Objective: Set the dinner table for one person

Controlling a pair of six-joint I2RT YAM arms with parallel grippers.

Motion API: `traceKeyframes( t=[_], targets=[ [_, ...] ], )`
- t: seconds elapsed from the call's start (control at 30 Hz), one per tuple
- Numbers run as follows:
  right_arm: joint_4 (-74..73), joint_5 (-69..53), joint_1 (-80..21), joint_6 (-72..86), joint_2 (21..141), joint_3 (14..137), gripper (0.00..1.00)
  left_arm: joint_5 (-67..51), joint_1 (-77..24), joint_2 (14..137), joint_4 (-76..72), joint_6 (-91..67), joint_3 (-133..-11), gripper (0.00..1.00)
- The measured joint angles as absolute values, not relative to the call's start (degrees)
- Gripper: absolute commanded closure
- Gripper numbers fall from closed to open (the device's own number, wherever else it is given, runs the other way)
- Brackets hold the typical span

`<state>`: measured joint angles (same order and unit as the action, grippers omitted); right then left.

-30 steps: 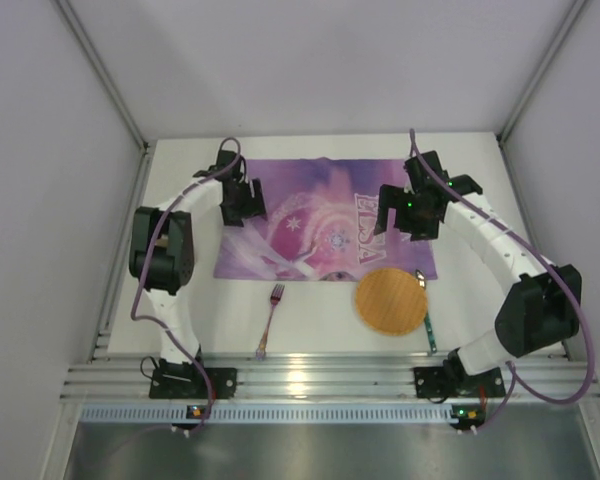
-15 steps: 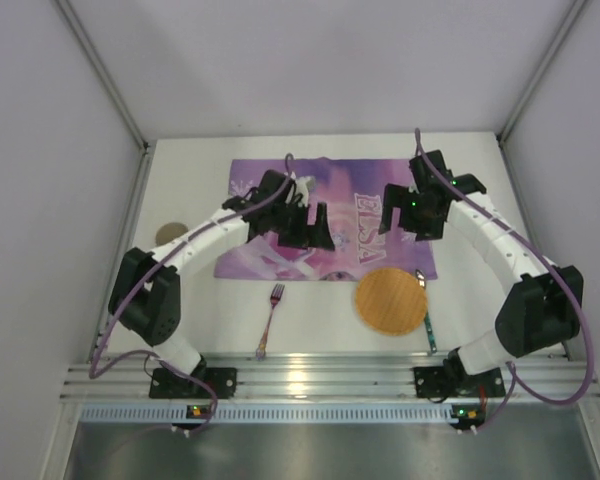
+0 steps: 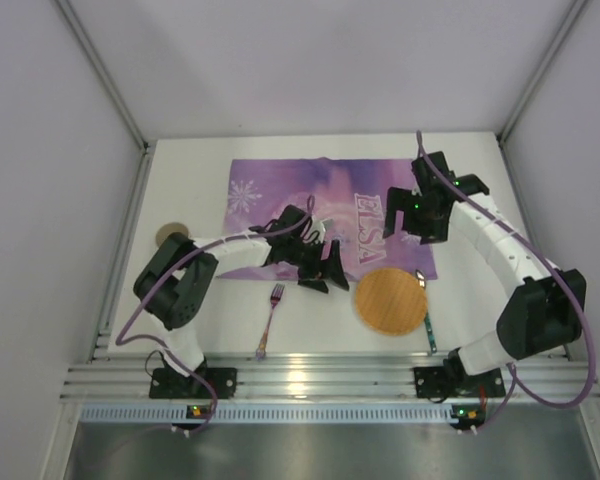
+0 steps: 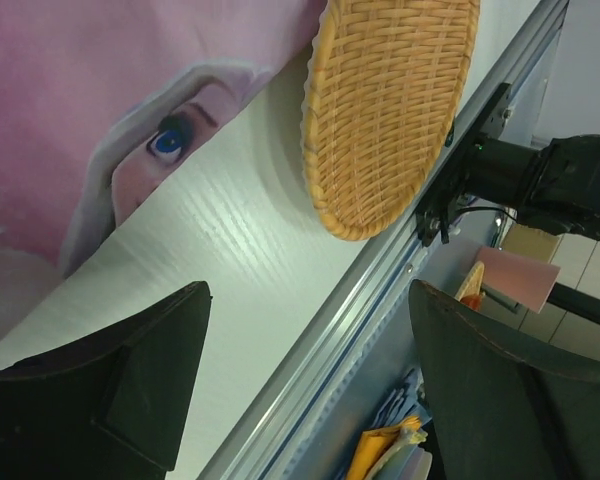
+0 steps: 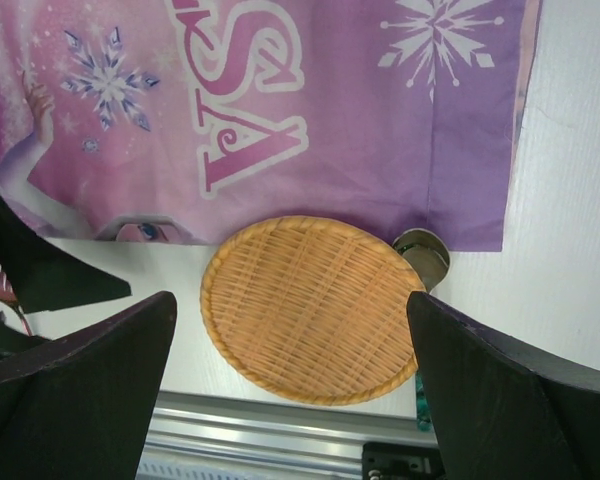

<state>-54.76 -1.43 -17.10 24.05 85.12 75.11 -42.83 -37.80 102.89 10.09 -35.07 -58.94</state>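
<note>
Far left, a small round brown disc (image 3: 166,235), a coaster by the look of it, lies alone on the dinner table (image 3: 325,335), well apart from everything else. Next comes the fork (image 3: 270,320), on bare tabletop just nearer me than the purple placemat (image 3: 310,195), tines towards the mat. My left gripper (image 3: 323,268) hangs over the mat's near edge with its fingers spread wide and nothing between them. The mat itself lies spread out flat across the middle of the table, so I judge that step done. To the right, the round woven plate (image 3: 390,300) only overlaps the mat's near edge and sits mostly on the bare surface. The green-handled spoon (image 3: 429,325) lies just beside it, bowl at the mat's edge. My right gripper (image 5: 291,296) hovers above the mat's right part, also wide apart and empty.

As I read it, the setting is barely begun: the plate has yet to go onto the mat, the fork and spoon to either side of it, the coaster perhaps up beside them.

The tabletop is plain matte white, edged near me by a ribbed aluminium rail (image 3: 310,385), and plain white wall panels (image 3: 310,70) in metal framing close it in on three sides
</note>
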Motion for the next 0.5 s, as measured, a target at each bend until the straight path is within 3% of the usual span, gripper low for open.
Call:
traceKeyframes(
  t=[0.3, 0.5],
  targets=[
    [-55.61, -0.6, -17.08, 24.01, 81.91, 74.02, 0.0, -40.82, -43.35, 111.96, 7.55, -38.89, -64.97, 0.22],
    [-56.6, 0.64, -17.06, 23.99, 79.61, 72.25, 0.0, -40.29, -44.69, 114.3, 5.08, -40.71, -66.67, 0.36]
  ],
)
